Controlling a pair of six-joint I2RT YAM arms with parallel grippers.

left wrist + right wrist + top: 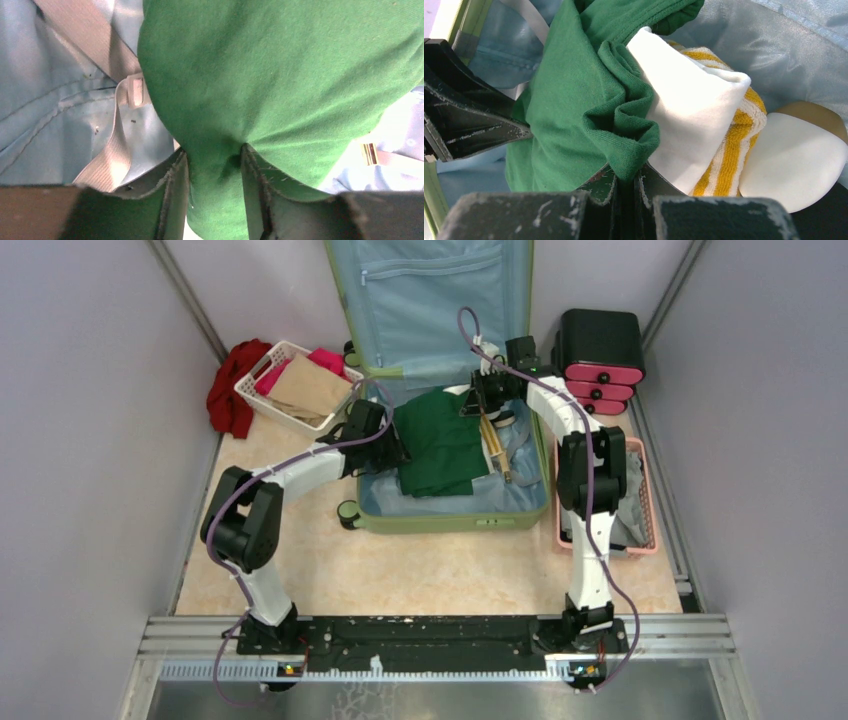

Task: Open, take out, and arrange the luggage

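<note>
The luggage (450,520) lies open in the far middle of the table, its lid propped up against the far wall so the light blue lining (50,100) faces the room. A green garment (440,445) fills most of the near half, and both of the 2 arms reach down into it.

The left gripper (385,445) sits at the garment's left edge. From its wrist, the cloth (280,75) bunches and puckers between the 2 fingers (175,200), and the pincer is closing on a fold of it. Just left of that fold, a grey strap (117,145) with a pale buckle (134,92) lies on the lining.

The right gripper (478,400) is at the garment's far right corner. Its fingers (604,182) are pressed together on a rolled green edge (624,145). Touching that edge on the right is a plain white cloth, then a white and yellow striped towel (734,130), and just beyond that a white round pad (794,160).

At the far left stands a white basket (262,390) holding a brown item (310,388), with a red cloth (230,390) heaped beside it. A black-and-pink drawer box (598,345) stands at the far right. A pink basket (645,500) lies beside the luggage's right wall, partly under the right arm.
</note>
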